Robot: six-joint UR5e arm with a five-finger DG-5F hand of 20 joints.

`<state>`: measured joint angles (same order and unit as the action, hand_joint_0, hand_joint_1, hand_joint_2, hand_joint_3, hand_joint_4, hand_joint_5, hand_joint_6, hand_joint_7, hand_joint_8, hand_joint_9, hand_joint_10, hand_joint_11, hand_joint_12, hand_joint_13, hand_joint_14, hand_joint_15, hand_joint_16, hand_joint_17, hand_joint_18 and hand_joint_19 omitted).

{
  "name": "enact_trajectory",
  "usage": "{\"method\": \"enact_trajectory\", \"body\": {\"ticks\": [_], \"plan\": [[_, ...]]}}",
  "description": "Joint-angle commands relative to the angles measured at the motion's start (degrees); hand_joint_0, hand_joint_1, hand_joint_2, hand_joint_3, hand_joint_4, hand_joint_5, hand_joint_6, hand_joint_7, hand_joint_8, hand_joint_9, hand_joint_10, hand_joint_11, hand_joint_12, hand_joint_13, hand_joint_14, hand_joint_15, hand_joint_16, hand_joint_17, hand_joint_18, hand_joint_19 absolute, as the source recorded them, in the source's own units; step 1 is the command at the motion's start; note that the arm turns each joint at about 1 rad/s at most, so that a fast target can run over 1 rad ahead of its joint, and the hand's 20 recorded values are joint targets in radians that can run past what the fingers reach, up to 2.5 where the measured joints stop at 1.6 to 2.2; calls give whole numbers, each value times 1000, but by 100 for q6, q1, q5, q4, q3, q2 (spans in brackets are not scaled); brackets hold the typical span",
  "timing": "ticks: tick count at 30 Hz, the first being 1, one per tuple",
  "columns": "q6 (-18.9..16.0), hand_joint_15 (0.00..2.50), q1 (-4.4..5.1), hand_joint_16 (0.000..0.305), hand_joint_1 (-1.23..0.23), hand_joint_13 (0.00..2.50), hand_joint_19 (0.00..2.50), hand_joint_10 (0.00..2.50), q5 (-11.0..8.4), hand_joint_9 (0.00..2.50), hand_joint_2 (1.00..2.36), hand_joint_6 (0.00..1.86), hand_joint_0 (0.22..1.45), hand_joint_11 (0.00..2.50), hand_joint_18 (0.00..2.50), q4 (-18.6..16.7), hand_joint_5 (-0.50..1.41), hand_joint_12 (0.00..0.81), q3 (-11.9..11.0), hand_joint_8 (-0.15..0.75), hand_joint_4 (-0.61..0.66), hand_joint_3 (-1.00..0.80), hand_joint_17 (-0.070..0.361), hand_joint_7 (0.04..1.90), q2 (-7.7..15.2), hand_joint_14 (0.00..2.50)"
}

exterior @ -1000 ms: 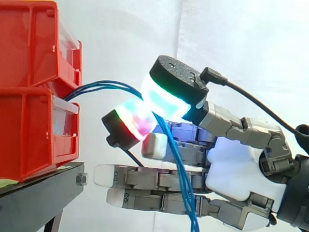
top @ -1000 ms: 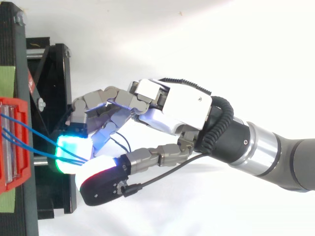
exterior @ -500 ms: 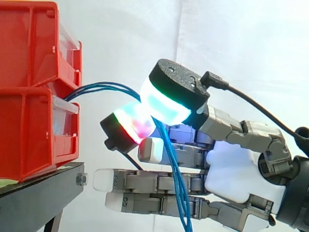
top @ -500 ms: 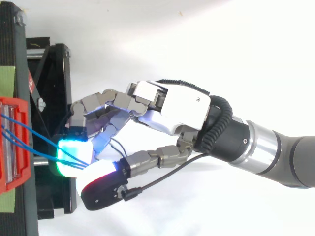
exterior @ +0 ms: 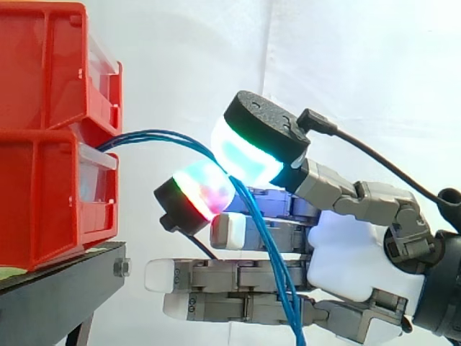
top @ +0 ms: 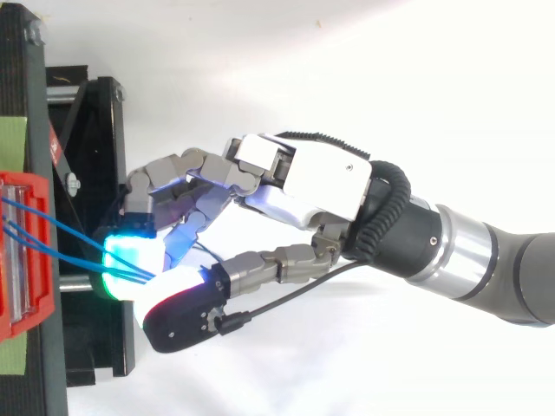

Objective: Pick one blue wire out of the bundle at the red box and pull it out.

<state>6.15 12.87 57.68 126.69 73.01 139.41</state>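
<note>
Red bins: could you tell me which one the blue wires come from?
The lower bin; the wires emerge over its front, under the upper bin.

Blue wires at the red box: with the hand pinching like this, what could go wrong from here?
1. Several thin blue wires seem to run between the glowing pads of the robot hand, so a pull may drag out more than one.
2. The wires hang down across the straight lower fingers and could snag there.
3. A hard pull might shift the red plastic bins on the black stand.
</note>
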Motion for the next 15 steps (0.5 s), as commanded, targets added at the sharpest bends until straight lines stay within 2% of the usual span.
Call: {"method": "enact_trajectory", "body": {"ticks": [1, 6, 12, 15], "plan": [[0, 428, -12, 50, -665, 702, 392, 26, 15, 1216, 1006, 830, 548, 826, 428, 207, -124, 335, 3, 236, 107, -412, 112, 1148, -63, 17], [0, 437, -21, 48, -703, 706, 397, 27, 138, 1220, 1008, 837, 583, 838, 427, 506, -124, 330, 3, 232, 94, -369, 109, 1176, -72, 18], [0, 424, -21, 52, -827, 731, 360, 27, 164, 1198, 1011, 870, 614, 872, 471, 550, -130, 351, -6, 241, 72, -232, 118, 1139, -81, 16], [0, 419, -21, 52, -842, 724, 361, 25, 191, 1186, 1012, 875, 622, 857, 470, 594, -133, 342, -6, 227, 59, -237, 116, 1111, -107, 17]]}}
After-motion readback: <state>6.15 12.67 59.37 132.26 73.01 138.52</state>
